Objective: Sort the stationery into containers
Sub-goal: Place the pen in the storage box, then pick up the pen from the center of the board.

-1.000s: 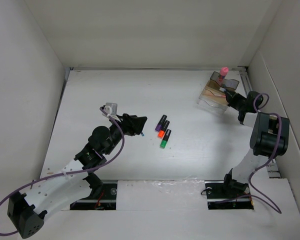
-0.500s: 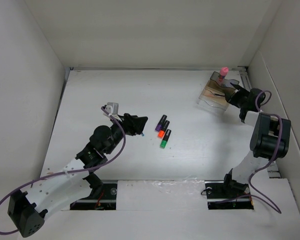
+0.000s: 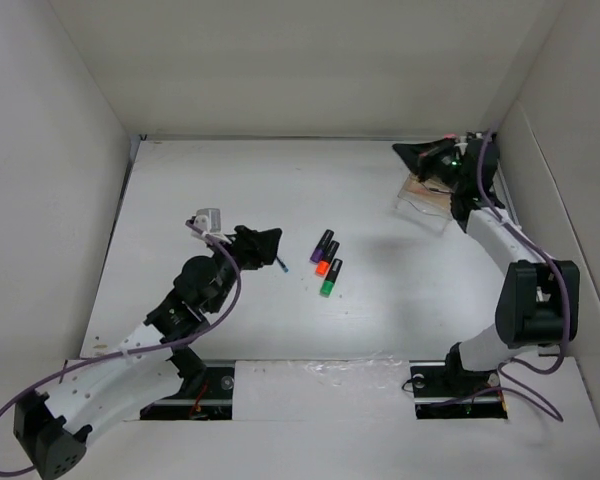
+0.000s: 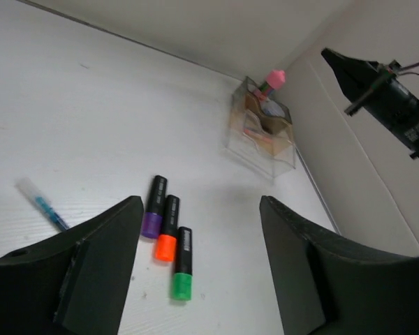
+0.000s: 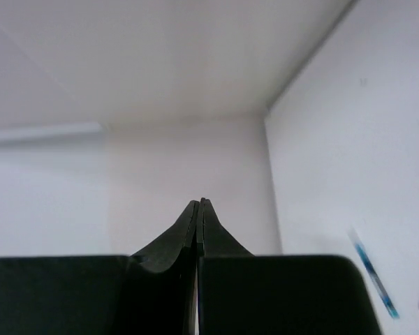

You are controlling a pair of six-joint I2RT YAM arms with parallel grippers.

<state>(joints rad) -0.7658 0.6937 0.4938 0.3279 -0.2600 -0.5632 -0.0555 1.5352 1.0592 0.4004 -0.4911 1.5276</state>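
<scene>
Right tool (image 5: 199,204) has lifted off the smoky-brown organiser (image 4: 262,132) since half a second ago and now hangs above it, tips pressed together on nothing. Pink-capped bottle (image 4: 274,78) stands at the organiser's far end.

Left tool (image 3: 268,247) is spread wide and empty, drawn slightly back. Blue pen (image 4: 45,207) lies on the table (image 4: 91,105) just ahead of it.

Purple-tipped marker (image 4: 153,216), orange-tipped marker (image 4: 168,228) and green-tipped marker (image 4: 182,263) lie side by side, unsorted. We judge the right arm's drop done and four items left.
</scene>
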